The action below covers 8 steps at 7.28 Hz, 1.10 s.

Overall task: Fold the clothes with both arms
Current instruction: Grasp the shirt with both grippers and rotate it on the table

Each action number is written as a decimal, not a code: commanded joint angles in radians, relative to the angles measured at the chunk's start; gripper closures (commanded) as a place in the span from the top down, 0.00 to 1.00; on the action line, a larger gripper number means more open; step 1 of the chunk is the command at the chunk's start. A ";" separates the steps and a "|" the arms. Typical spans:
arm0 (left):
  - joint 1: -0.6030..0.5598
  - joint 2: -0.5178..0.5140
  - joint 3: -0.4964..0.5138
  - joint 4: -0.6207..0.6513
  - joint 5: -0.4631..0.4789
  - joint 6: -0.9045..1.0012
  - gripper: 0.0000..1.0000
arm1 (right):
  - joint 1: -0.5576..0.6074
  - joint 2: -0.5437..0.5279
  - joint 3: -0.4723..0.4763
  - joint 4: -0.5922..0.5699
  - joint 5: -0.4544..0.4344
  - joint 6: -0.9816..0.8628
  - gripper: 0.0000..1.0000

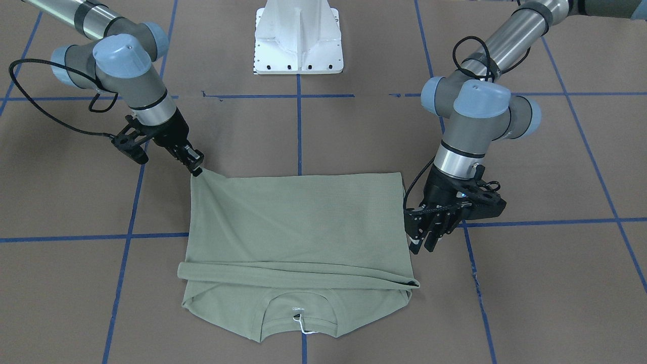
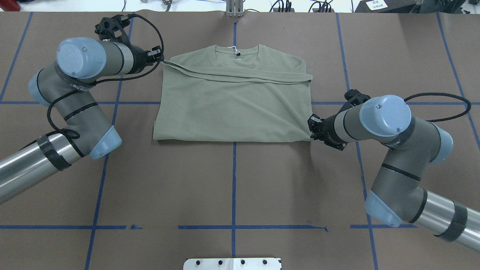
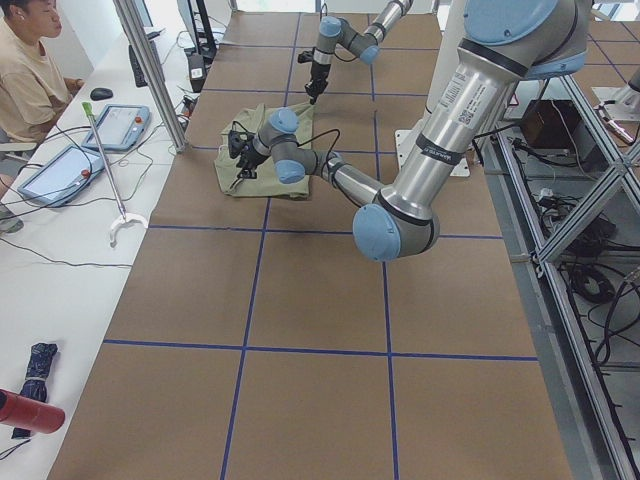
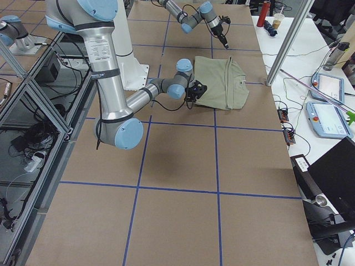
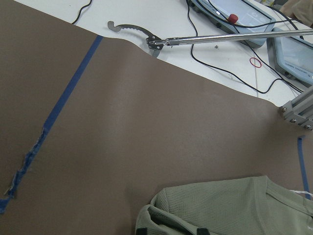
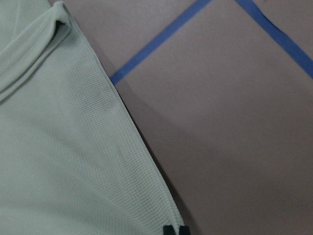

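The sage-green shirt (image 2: pixel 232 108) lies flat on the brown table, neck and white tag (image 1: pixel 303 328) on the side away from the robot's base. A sleeve band (image 1: pixel 303 270) is folded across it below the collar. My right gripper (image 1: pixel 196 169) is shut on the hem corner nearest the base and pulls it up to a point; in the right wrist view its tips sit close together on the shirt's (image 6: pixel 58 156) edge. My left gripper (image 1: pixel 422 246) stands open beside the shirt's shoulder end, with nothing between its spread fingertips.
The white pedestal base (image 1: pixel 298 38) stands behind the shirt. Blue tape lines (image 2: pixel 234 180) grid the table. Past the far edge a white side table holds tablets (image 4: pixel 327 119) and a metal grabber stick (image 5: pixel 220 36). A person (image 3: pixel 30 80) sits there.
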 commanded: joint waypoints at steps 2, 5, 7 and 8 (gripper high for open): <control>0.054 0.073 -0.272 0.018 -0.282 -0.054 0.49 | -0.153 -0.124 0.275 -0.189 0.029 0.063 0.00; 0.083 0.087 -0.329 0.036 -0.362 -0.106 0.61 | -0.357 -0.150 0.401 -0.256 0.173 0.218 0.00; 0.087 0.089 -0.315 0.100 -0.411 -0.140 0.78 | -0.480 -0.199 0.424 -0.258 0.165 0.261 0.26; 0.087 0.087 -0.329 0.173 -0.407 -0.185 0.78 | -0.504 -0.220 0.424 -0.258 0.161 0.262 0.94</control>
